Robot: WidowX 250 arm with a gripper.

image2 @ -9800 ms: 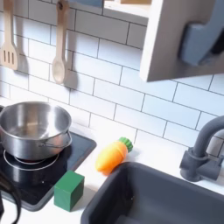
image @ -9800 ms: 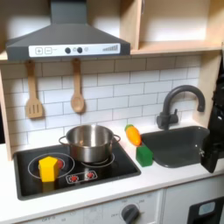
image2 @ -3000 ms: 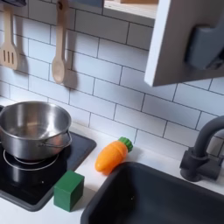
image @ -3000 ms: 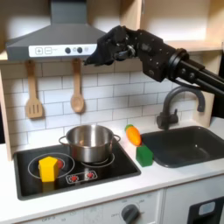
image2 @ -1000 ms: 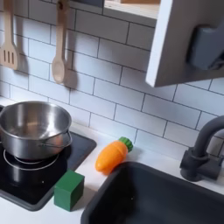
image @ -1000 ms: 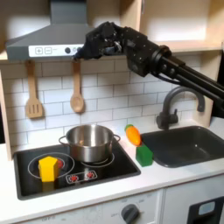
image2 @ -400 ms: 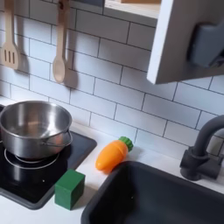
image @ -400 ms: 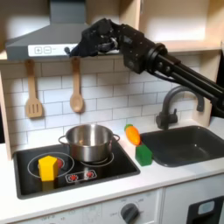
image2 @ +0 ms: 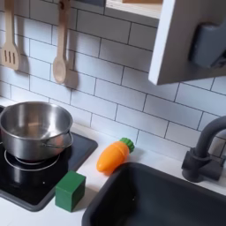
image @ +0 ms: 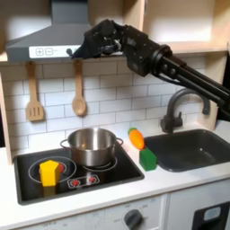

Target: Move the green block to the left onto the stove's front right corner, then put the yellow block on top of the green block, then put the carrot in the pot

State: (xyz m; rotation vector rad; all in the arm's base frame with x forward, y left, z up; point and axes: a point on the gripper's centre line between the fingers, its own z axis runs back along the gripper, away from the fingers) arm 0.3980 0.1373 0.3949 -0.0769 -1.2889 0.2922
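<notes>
In the first exterior view the gripper [image: 79, 50] hangs high over the toy kitchen, up by the grey range hood [image: 63, 36] and well above the cookware, with the black arm running off toward the first exterior view's right. Its fingers appear as a dark cluster against the hood, so I cannot tell how far apart they stand or whether anything is held between them.

The stove [image: 108, 172] lies on the white counter [image: 180, 180] at the first exterior view's left. The yellow block [image: 49, 172] sits on its near left burner. The pot [image: 92, 146] stands on the far right burner, shiny and empty as far as its inside shows.

The green block [image: 147, 159] rests on the counter just beside the stove's right edge, between the stove and the dark sink [image: 189, 148]. The carrot [image: 137, 138] lies just behind it, farther from the camera, orange with its green tip pointing toward the tiled wall.

In the second exterior view the same green block [image2: 70, 191] sits off the stove's [image2: 26, 181] near right corner, close to the sink's [image2: 168, 199] rim, and the carrot [image2: 114, 154] lies apart from it toward the wall. The pot [image2: 33, 131] stands at the second exterior view's left. Two wooden utensils [image: 79, 99] hang on the wall behind the stove, and a dark faucet [image: 180, 108] rises behind the sink.
</notes>
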